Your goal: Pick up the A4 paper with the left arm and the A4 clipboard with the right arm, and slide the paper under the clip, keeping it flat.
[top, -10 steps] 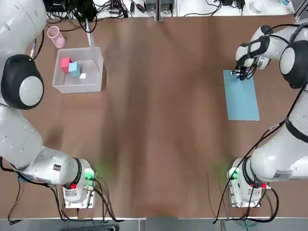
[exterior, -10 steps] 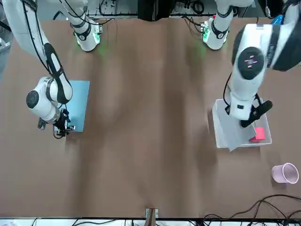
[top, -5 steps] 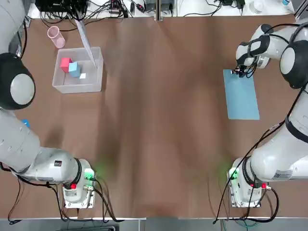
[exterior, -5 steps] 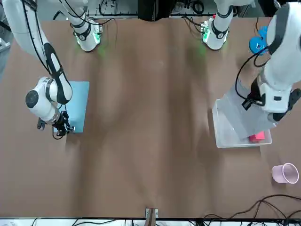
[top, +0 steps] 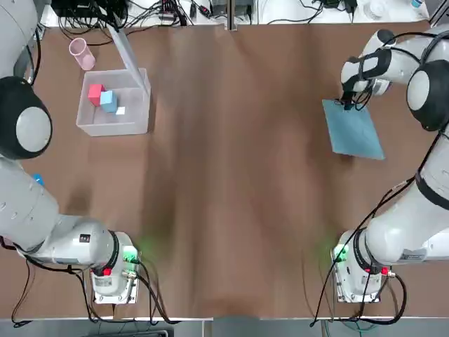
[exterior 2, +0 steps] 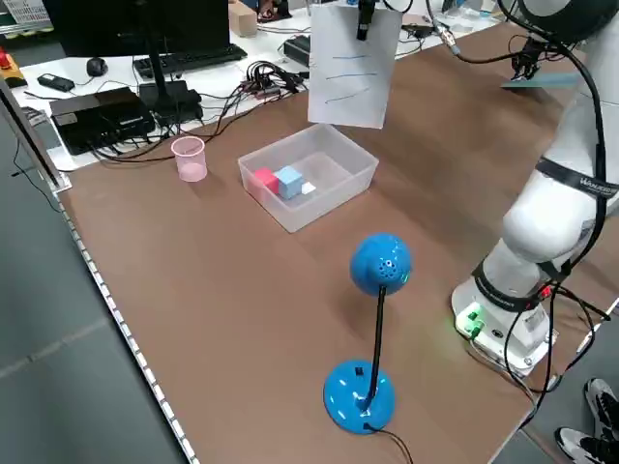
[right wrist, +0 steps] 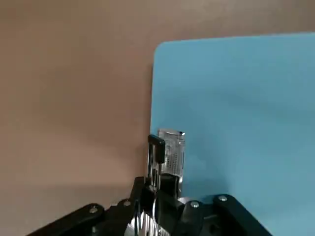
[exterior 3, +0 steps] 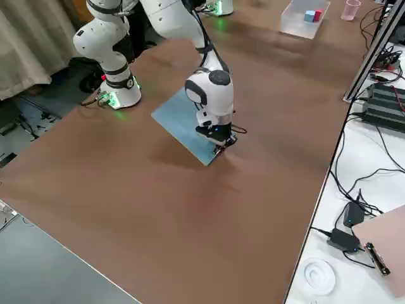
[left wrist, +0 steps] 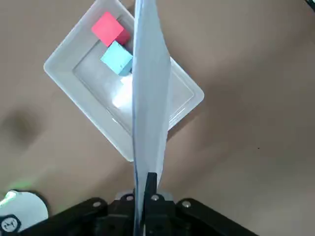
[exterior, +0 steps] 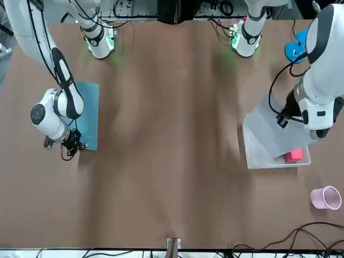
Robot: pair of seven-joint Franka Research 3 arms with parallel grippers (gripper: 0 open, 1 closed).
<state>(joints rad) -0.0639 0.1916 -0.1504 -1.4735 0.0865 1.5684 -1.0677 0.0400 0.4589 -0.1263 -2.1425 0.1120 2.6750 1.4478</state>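
The white A4 paper (exterior 2: 353,63) hangs upright from my left gripper (exterior 2: 365,14), which is shut on its top edge, high above the clear box. From overhead the paper (top: 130,60) shows almost edge-on. In the left wrist view the paper (left wrist: 147,98) runs straight out of the closed fingers (left wrist: 146,189). The light-blue A4 clipboard (top: 353,130) is at the far right, tilted, with its near end lifted. My right gripper (top: 347,102) is shut on the far end at the metal clip (right wrist: 170,147). The front view shows the board (exterior: 88,115) beside the right gripper (exterior: 70,146).
A clear plastic box (top: 140,123) holding a red and a blue cube stands at the far left, with a pink cup (top: 81,53) behind it. A blue ball on a stand (exterior 2: 372,338) sits near the left arm's base. Cables line the far edge.
The right gripper has shut on the clip end, so the clipboard now tilts and has turned slightly. The left arm still holds the paper above the box, about as high as before.
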